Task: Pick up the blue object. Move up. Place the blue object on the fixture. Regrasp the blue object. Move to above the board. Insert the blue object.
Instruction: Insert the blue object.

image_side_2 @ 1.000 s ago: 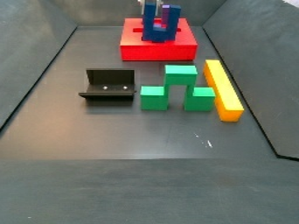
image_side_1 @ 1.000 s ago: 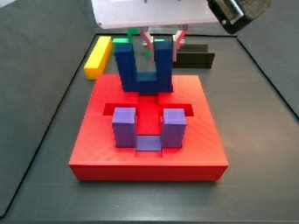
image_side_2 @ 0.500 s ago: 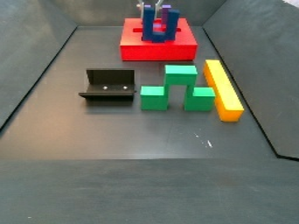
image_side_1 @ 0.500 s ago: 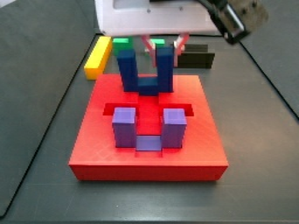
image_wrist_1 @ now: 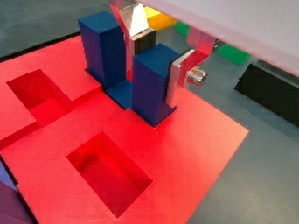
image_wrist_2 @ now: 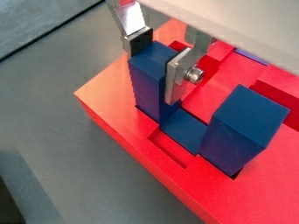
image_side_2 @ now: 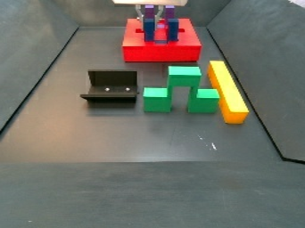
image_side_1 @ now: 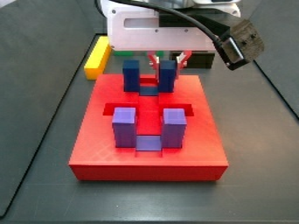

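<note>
- The purple U-shaped block (image_side_1: pixel 149 128) stands prongs-up in the board (image_side_1: pixel 103 140), on the half nearer the camera in a side view, apart from the blue object (image_side_1: pixel 149 75).
- Off the board, in a side view, the green blocks (image_side_2: pixel 181 90) sit beside the yellow bar (image_side_2: pixel 226 89); the fixture (image_side_2: pixel 109 87) stands well apart from the board.
- An empty square recess (image_wrist_1: pixel 108 170) lies open in the board near the blue object.
- The blue object (image_wrist_1: pixel 131 68) is royal blue, U-shaped, its two square prongs upright, its base sunk into the board's far half.
- The gripper (image_wrist_1: pixel 162 48) hangs over it; its silver fingers (image_wrist_2: pixel 179 73) clasp one prong.
</note>
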{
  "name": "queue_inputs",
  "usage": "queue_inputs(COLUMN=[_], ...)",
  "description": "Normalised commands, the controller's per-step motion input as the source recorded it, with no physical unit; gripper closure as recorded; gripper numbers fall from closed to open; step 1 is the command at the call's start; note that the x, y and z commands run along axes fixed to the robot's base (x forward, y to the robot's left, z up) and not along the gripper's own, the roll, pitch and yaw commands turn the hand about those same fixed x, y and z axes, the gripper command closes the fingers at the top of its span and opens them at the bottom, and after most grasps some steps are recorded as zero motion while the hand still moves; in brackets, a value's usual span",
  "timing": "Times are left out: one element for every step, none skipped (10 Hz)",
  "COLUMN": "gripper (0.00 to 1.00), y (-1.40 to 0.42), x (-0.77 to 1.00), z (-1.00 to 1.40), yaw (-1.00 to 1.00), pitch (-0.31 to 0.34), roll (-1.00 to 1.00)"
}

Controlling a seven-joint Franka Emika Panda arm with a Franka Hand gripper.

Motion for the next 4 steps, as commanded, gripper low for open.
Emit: queue_inputs(gripper=[1.00,1.00,1.00,1.00], y=[0.00,0.00,-0.03,-0.05], x=[0.00,0.00,-0.04,-0.17], z=[0.00,0.00,0.00,0.00], yaw=[0.00,0.00,0.00,0.00], pitch=[0.043,0.000,-0.034,-0.106], roll=[0.06,0.01,0.04,0.06])
